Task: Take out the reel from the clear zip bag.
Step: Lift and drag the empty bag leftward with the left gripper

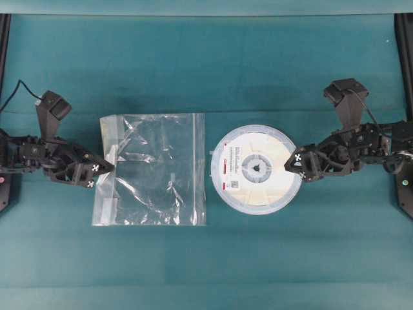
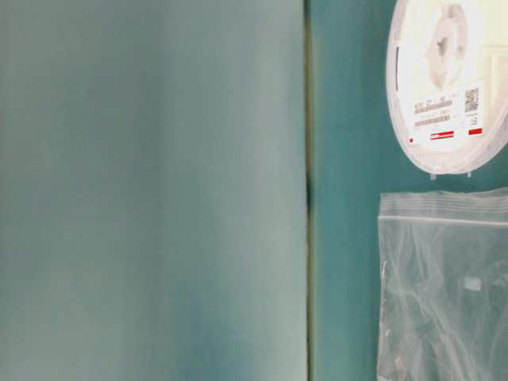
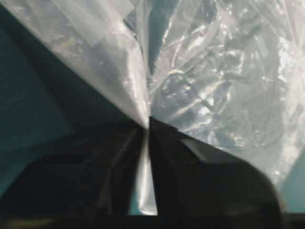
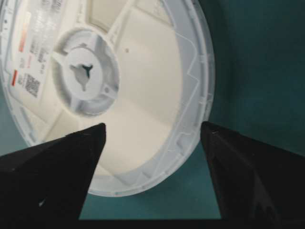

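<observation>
The left gripper [image 1: 95, 175] is lying at the left edge of the clear zip bag [image 1: 158, 168], its jaws standing only a narrow slit apart with a fold of the bag's plastic running down between them; whether they are pinching that fold or just flanking it, I cannot tell. The right gripper [image 1: 300, 166] is sitting at the right rim of the reel [image 1: 256, 169], its jaws standing wide apart with nothing between them, the two fingers [image 4: 52, 171] reaching over the disc's near edge in the right wrist view. The reel is lying flat on the teal table [image 1: 206, 258], outside the bag and just to its right, label toward the bag. The bag is lying flat and crinkled, holding nothing
</observation>
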`<state>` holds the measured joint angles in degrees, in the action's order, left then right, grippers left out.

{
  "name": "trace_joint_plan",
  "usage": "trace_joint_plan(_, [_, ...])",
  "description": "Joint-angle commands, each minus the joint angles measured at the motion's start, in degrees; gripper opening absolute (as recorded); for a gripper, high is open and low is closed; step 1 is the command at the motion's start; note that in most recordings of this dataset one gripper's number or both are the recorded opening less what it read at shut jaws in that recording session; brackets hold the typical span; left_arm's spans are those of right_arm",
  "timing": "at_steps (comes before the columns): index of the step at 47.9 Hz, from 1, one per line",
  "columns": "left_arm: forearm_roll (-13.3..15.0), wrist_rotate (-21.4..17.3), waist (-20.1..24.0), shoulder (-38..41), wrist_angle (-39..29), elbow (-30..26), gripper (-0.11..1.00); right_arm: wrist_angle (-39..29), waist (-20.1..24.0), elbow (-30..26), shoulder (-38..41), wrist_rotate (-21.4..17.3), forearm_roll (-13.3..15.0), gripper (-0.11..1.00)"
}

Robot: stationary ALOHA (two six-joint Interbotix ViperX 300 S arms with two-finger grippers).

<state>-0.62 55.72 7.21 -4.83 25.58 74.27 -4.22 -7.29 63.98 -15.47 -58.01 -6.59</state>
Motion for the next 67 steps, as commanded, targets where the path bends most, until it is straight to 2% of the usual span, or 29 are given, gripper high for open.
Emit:
trace_joint_plan(1, [-0.1,-0.4,0.3,0.4,-0.4,-0.4,0.42,-0.5,-0.1,-0.3,-0.8,0.0,0.1,0.9])
trace_joint_plan(4, [-0.1,-0.5,0.3,0.4,-0.7,-0.4,0.49,-1.1,-0.1,-0.3,-0.9,0.1,0.2,0.9])
trace_joint_plan(17, [-0.1,-0.6,0.3,-2.7,-8.9,-2.8,0.51,-1.3,-0.1,-0.2,-2.0,0.3,1.0,0.9])
trace_joint_plan(21, [-0.2,-0.6,0.4,-5.0,-12.7,-4.0,0.63,-1.2,-0.1,-0.1,-2.4,0.3,1.0,0.9])
trace_joint_plan(26, [-0.3,-0.6,0.3,-7.6,-16.9,-5.1,0.86,-1.2,-0.1,-0.1,-2.6,0.3,1.0,0.9])
trace_joint_plan(29, [-0.3,-0.6,0.3,-9.1,-18.4,-5.3,0.94,-1.2,-0.1,-0.1,-2.8,0.3,1.0,0.9])
trace_joint_plan(43, [-0.4,-0.4,0.3,-15.6,-20.7,-5.9,0.94,-1.3,-0.1,-0.1,-3.6,0.5,1.3,0.9])
trace_joint_plan(51, [-0.5,-1.4,-0.4,-18.4,-25.3,-7.9,0.94,-1.3,-0.1,-0.1,-4.3,0.5,1.5,0.9])
trace_joint_plan(54, [-0.7,-2.7,-1.2,-19.3,-27.4,-9.1,0.94,-1.3,-0.1,-0.1,-4.6,0.5,1.8,0.9])
trace_joint_plan(57, [-0.9,-5.6,-2.2,-20.2,-29.1,-10.2,0.94,-1.3,-0.1,-0.2,-4.7,0.5,1.9,0.9])
trace_joint_plan(67, [-0.9,-18.7,-4.4,-21.9,-33.0,-12.8,0.94,-1.3,-0.1,-0.1,-5.3,0.5,2.8,0.9])
